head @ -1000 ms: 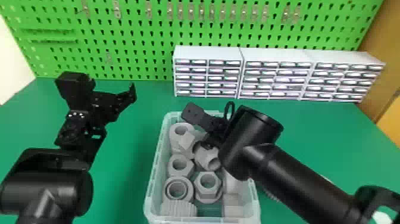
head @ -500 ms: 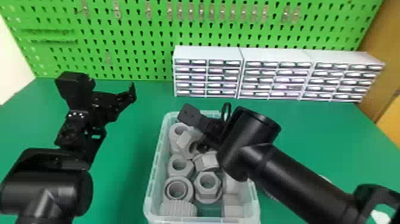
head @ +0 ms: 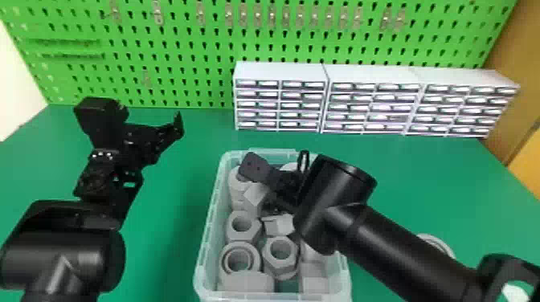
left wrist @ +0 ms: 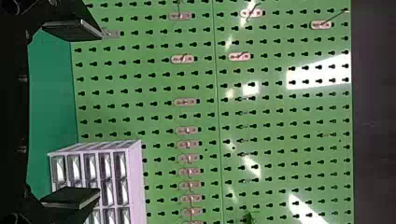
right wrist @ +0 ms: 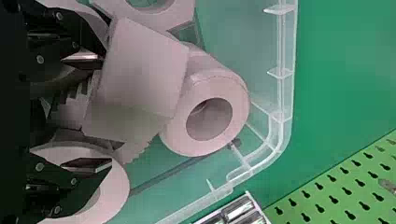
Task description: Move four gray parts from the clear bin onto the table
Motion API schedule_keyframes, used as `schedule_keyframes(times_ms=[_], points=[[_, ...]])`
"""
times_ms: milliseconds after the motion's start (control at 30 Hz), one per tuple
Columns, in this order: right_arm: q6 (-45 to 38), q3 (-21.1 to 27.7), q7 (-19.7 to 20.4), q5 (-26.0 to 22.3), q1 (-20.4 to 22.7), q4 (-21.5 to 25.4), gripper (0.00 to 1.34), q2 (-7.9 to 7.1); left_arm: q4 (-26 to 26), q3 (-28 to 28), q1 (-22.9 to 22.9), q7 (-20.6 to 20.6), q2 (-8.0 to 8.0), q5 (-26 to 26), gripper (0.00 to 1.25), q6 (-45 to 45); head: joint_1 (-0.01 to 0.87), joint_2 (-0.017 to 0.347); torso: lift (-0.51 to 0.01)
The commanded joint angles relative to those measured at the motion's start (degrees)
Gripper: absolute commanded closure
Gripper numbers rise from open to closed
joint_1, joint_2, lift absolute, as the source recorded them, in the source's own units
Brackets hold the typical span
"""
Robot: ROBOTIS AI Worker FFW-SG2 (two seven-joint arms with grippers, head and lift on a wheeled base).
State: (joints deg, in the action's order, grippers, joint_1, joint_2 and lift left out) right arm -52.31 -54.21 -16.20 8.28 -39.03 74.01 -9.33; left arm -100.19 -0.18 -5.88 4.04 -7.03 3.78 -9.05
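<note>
Inside the clear plastic bin [head: 207, 237], many gray plastic parts [head: 277, 266] lay heaped, some of them hexagonal nuts. Low among them, near one corner, the right gripper [right wrist: 106, 112] had its flat black fingers [right wrist: 88, 165] parted, clenched on nothing, with a blocky gray part [right wrist: 137, 79] just beyond the tips. The left gripper [left wrist: 100, 113] hung over the green counter [head: 168, 257] to the left of the bin, its fingers wide apart and bare. Beyond the bin's right side, a pale round-edged piece [head: 436, 239] lay on the counter, partly behind the right arm (possibly one of the four, though its shape was mostly hidden). So perhaps one part was out; whether others were, I could not tell, and at least one move seemed left.
</note>
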Motion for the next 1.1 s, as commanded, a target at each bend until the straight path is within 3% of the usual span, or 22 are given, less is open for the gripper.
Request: schedule_keyframes(times_ms=[0,567,1067], points=[[0.10,-0.02,0.46,0.07,-0.17,0.00,0.52,-0.07,0.00,-0.08,0.00,0.00,0.00,0.00,0.11,0.00,0.686,0.026,-0.050],[3.00,1.12,1.26,1.30,-0.52,0.26,0.53,0.19,0.00,0.00,0.17,0.00,0.00,0.00,0.11,0.00,0.686,0.026,-0.050],[5.72,-0.72,1.26,1.47,-0.34,0.08,0.54,0.02,0.00,0.09,0.26,0.00,0.00,0.00,0.11,0.00,0.686,0.026,-0.050]])
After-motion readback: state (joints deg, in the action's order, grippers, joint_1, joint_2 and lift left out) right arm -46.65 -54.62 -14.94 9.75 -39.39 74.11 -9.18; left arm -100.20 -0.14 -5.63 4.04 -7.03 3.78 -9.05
